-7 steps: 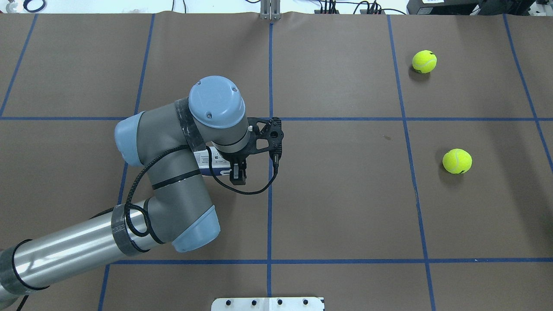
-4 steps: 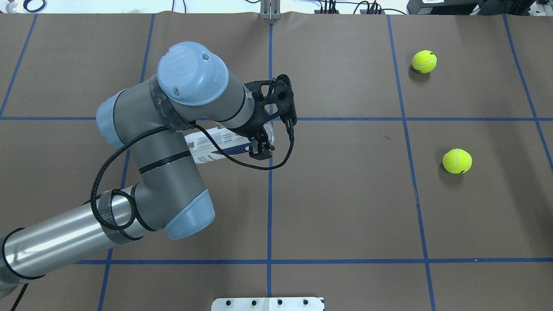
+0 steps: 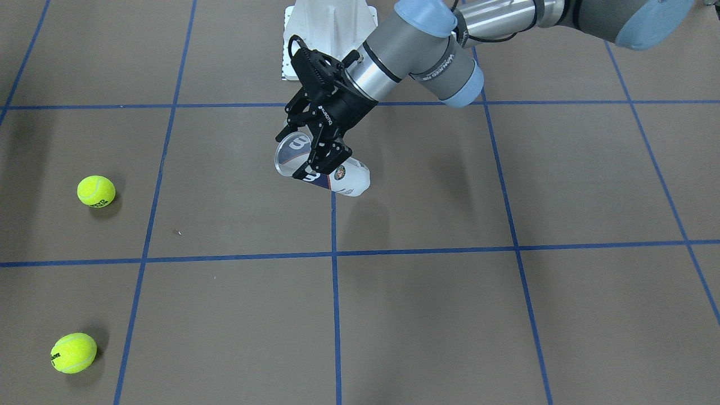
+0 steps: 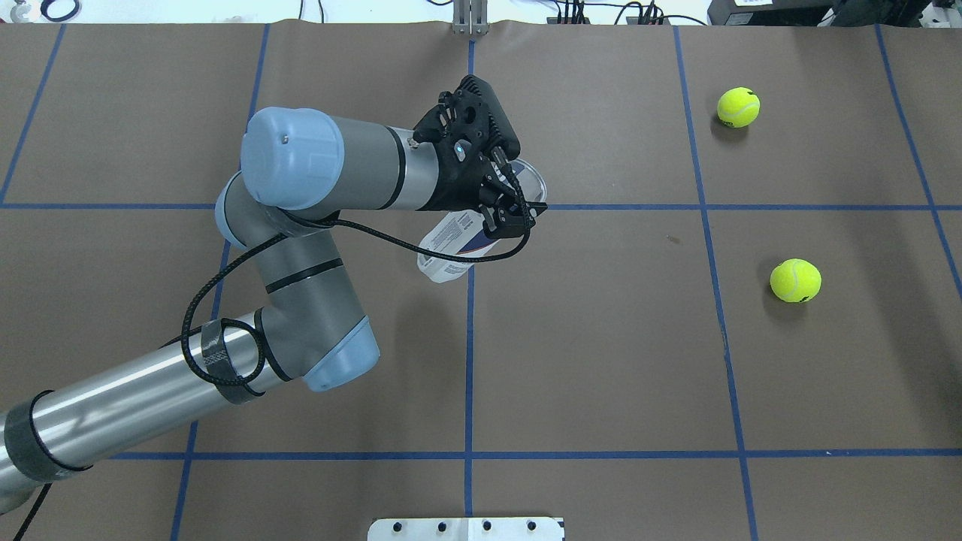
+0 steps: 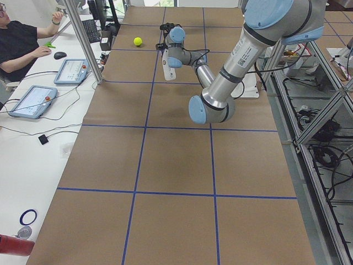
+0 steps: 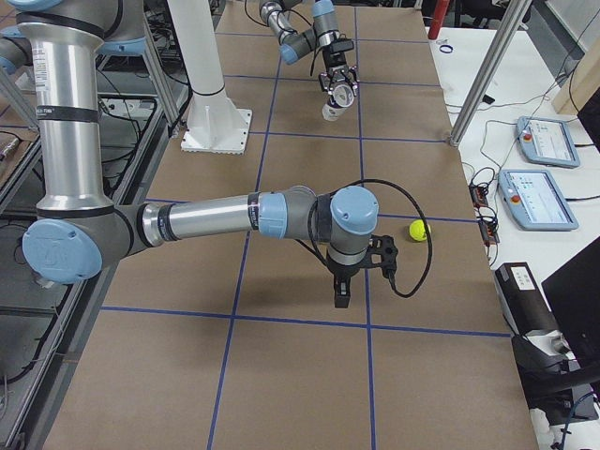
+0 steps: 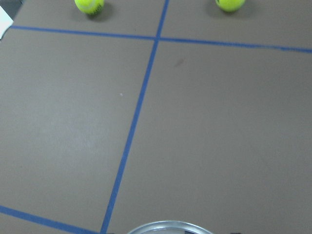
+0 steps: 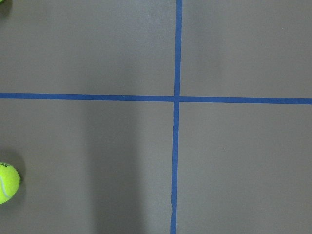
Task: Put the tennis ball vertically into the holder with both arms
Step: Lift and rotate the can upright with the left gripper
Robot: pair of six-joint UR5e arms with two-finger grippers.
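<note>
I note a table (image 4: 601,361) covered in brown paper, gridded with blue tape (image 4: 469,338). In the left-end view, a white desk (image 5: 33,143) runs along nine o'clock and carries a tablet (image 5: 30,101) and a second tablet (image 5: 71,70). A person (image 5: 19,44) sits at ten o'clock. Lighting is even.

Clear holder (image 3: 350,176), seemingly empty, tilted in left pincer (image 3: 308,153); 2 balls (image 3: 96,190) (image 3: 73,352) aside

The flat brown surface (image 4: 601,361) is crossed by a grid of blue tape lines (image 4: 470,361). Both round felt tennis balls (image 4: 738,107) are coloured yellow-green. The clear plastic tube (image 3: 351,177) is wrapped in a navy-and-white label.
</note>
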